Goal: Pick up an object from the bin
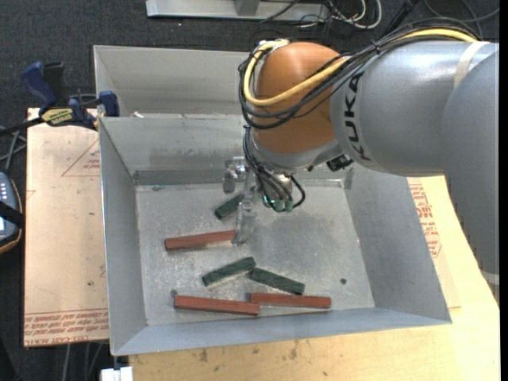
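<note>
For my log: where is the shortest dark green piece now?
In the camera view, the shortest dark green piece lies mid-bin, just left of the gripper, above a red-brown stick.

We find bare floor along the bin's (117,213) right side and back left. Near the front, the left red bar (217,305), right red bar (290,300), left green bar (228,271) and right green bar (277,280) crowd together. The upper red bar (201,241) and short green piece (228,209) block the middle.

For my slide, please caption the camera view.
KUKA arm reaches into the grey bin, beside a short green piece and a red-brown bar.
</note>
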Controlling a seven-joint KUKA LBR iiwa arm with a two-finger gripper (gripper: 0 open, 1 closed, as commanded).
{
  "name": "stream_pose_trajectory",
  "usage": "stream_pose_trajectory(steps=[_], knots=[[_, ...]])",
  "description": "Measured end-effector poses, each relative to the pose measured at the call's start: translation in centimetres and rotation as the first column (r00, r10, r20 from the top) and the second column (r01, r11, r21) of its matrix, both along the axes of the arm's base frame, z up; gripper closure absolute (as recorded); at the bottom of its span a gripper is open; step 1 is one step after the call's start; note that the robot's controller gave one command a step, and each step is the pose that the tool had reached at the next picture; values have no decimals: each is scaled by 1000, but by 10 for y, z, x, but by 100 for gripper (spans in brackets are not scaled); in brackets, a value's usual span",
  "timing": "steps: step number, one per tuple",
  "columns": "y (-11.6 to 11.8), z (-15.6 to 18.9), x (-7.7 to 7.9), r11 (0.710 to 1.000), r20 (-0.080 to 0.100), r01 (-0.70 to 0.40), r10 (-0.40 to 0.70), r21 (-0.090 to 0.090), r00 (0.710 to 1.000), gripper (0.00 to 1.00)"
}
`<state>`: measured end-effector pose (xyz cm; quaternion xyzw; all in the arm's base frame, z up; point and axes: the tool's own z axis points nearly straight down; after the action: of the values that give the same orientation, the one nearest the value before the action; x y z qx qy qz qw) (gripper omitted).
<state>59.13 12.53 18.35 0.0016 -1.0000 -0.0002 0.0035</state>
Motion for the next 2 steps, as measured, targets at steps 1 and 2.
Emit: stream_pose_trajectory(steps=[1,2], knots=[[-1,5,2,1000,8,3,-3,1,1000,0],[4,-35,1,999,17,-43,43,2,999,0]])
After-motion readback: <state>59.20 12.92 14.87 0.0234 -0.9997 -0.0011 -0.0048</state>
